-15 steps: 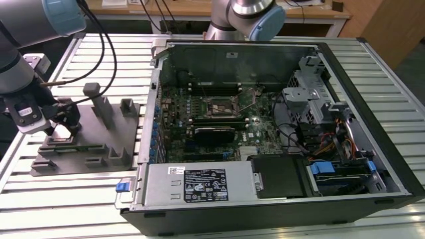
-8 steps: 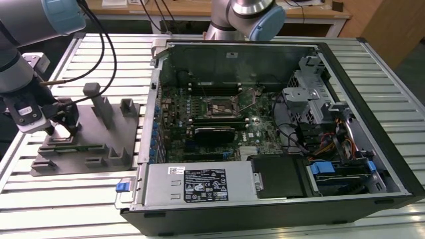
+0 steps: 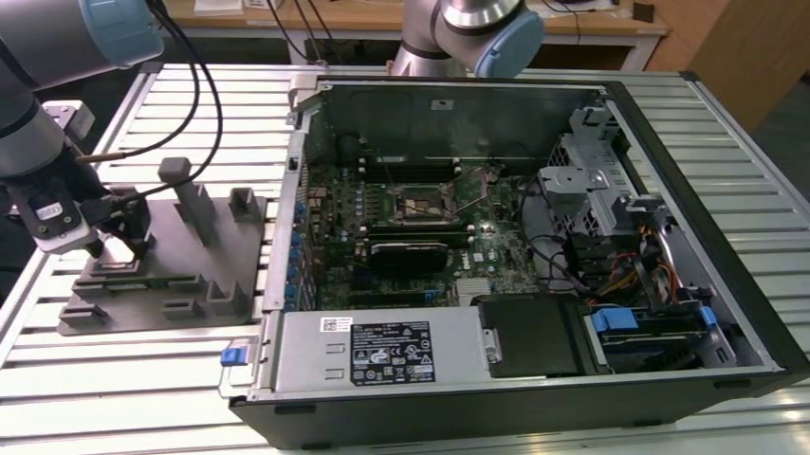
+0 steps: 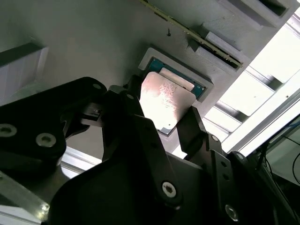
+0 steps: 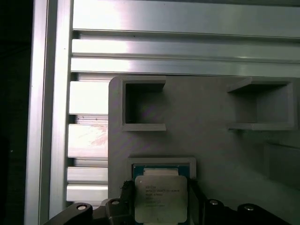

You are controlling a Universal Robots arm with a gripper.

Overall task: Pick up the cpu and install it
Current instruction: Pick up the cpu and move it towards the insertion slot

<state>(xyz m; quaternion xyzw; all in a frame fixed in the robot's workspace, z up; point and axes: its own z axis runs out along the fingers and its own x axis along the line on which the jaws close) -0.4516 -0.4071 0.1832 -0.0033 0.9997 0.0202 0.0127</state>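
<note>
The tool [image 3: 120, 242] is down at the grey fixture [image 3: 190, 284] on the tabletop [image 3: 152, 398], fingers pinched on two opposite edges of the cpu [image 5: 161, 197]. In both wrist views the cpu sits in its shallow pocket [image 5: 161, 165]. For a clean lift, I'd say hold the chip level and rise straight so no corner snags the rim.

Fixture posts [image 3: 196, 204] stand between the claw [image 3: 117, 248], clamped on the cpu [image 5: 161, 197], and the open case [image 3: 506, 114]; above them lies free room.
</note>
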